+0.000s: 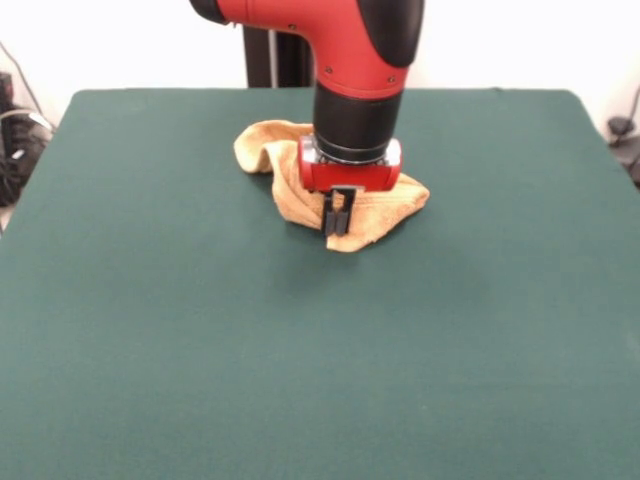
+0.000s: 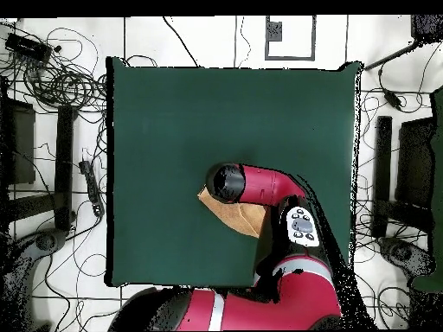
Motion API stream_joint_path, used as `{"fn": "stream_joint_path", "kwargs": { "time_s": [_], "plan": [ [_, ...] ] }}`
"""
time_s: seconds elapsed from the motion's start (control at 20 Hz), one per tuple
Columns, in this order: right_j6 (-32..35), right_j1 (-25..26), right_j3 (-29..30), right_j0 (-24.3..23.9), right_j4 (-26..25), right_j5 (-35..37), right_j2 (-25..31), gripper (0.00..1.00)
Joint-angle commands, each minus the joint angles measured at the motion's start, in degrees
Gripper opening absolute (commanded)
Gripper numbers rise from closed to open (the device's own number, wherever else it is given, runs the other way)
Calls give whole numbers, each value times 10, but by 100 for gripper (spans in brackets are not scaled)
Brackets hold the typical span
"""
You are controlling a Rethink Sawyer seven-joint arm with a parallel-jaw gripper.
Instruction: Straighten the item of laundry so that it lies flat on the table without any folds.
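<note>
1. the towel [image 1: 285, 160] lies crumpled in folds on the table [image 1: 150, 330], toward its far middle, with a raised hump at the left end.
2. the gripper [image 1: 337, 222] stands upright over the towel's right half, fingers drawn close, pinching a fold of cloth.

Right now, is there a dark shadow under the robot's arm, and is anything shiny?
In the front view, a soft dark shadow lies on the table just before the towel and the tool, and the red arm shows small bright glints. In the overhead view, the arm covers most of the towel, and no clear shadow shows.
</note>
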Motion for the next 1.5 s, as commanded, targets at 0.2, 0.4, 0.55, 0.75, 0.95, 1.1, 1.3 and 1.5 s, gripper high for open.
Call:
{"fn": "stream_joint_path", "kwargs": {
  "time_s": [0.2,0.4,0.55,0.75,0.95,1.1,1.3,1.5],
  "plan": [
    [59,25,13,13,-4,42,37,0],
    [57,24,13,14,-5,45,39,0],
    [58,23,13,14,-5,45,38,0],
    [62,21,16,15,-2,45,37,0],
    [63,21,15,17,-2,46,36,100],
    [66,22,14,19,-1,46,33,100],
    [72,22,15,19,2,44,33,100],
    [74,22,16,20,3,45,32,100]
  ]
}}
